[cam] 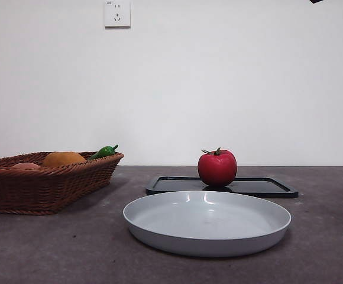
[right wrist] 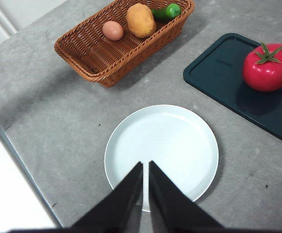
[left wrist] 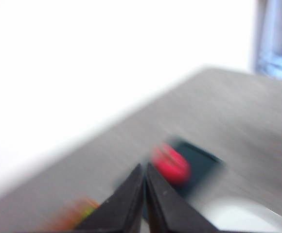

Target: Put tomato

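Observation:
The glossy red tomato (cam: 217, 168) with a dark green calyx stands upright on a flat black tray (cam: 260, 187) behind a round pale grey plate (cam: 207, 222). The right wrist view shows the tomato (right wrist: 268, 67) on the tray (right wrist: 238, 87) and the plate (right wrist: 161, 154) below my right gripper (right wrist: 146, 167), whose jaws are shut and empty, high above the plate. The left wrist view is blurred; my left gripper (left wrist: 144, 170) is shut and empty, held high, with the tomato (left wrist: 171, 163) on the tray (left wrist: 199, 162) beyond it. Only a black tip (cam: 316, 1) shows in the front view.
A brown wicker basket (cam: 41, 186) stands at the left holding a tan potato (cam: 63, 158), a small green pepper (cam: 103, 152) and a pale egg-like item (right wrist: 113, 30). A wall socket (cam: 117, 13) is on the white back wall.

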